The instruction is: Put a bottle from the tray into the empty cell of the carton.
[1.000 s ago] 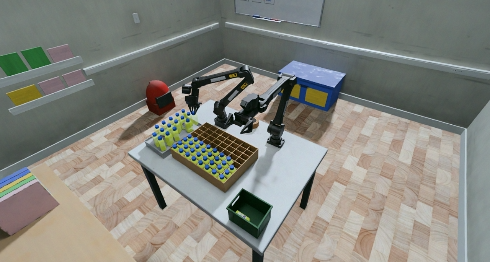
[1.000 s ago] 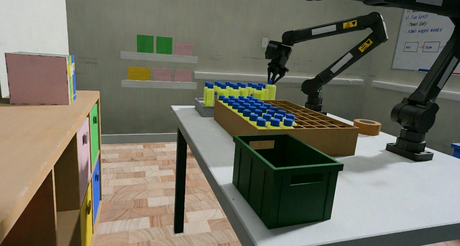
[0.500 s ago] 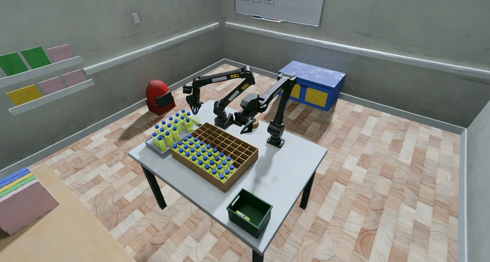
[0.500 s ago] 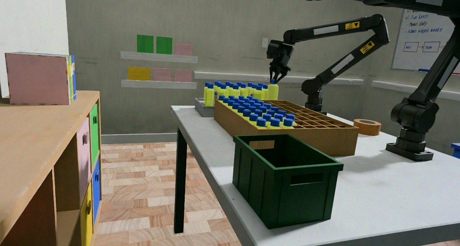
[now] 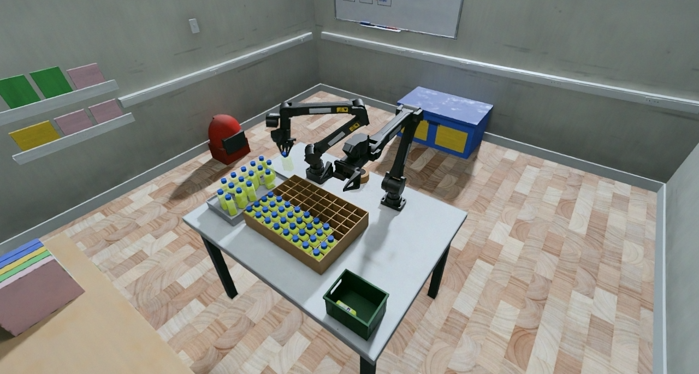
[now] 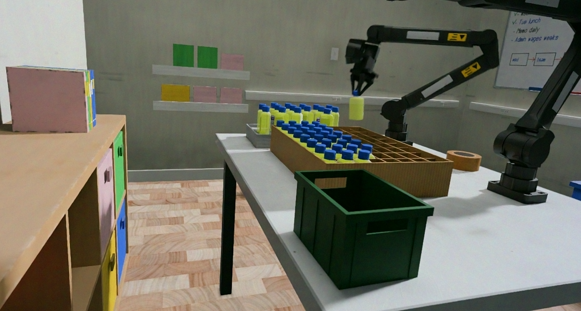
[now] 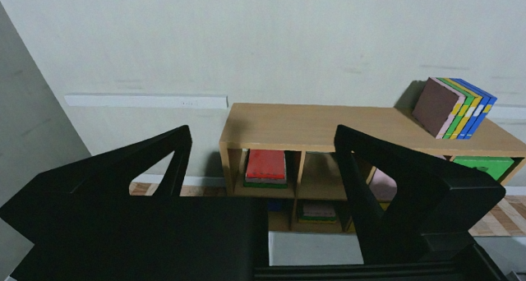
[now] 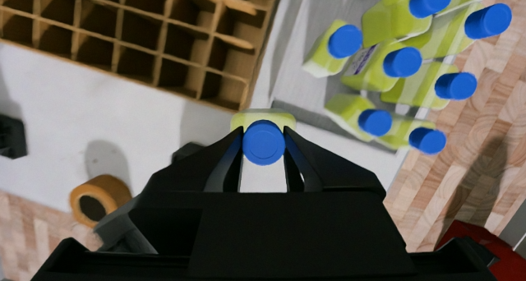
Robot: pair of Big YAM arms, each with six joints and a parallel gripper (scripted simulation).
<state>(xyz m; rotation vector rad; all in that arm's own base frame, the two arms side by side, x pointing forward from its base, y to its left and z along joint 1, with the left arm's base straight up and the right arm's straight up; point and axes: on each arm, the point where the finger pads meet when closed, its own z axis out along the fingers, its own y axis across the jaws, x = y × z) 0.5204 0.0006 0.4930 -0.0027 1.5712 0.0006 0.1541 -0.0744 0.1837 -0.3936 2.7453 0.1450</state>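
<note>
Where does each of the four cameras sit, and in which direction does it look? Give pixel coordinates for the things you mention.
Top: high above one side, looking down at the white table (image 5: 415, 225) and both black arms.
Exterior: near table height, looking past the green plastic crate (image 5: 329, 294) (image 6: 390, 212) along the table; both arms show, one cut off.
Left wrist: on the left arm, facing the wooden shelf unit (image 7: 288, 125); its open black claw (image 7: 263, 135) shows.
Right wrist: on the right arm, facing down; its claw (image 8: 263, 143) grips a blue-capped bottle (image 8: 263, 149).
Top and exterior share the crate.

Upright yellow-green plastic bottle with round blue cap (image 5: 287, 162) (image 6: 356, 108) (image 8: 263, 143), aloft beside the brown cardboard partitioned carton (image 5: 342, 244) (image 6: 410, 179) (image 8: 164, 89).
</note>
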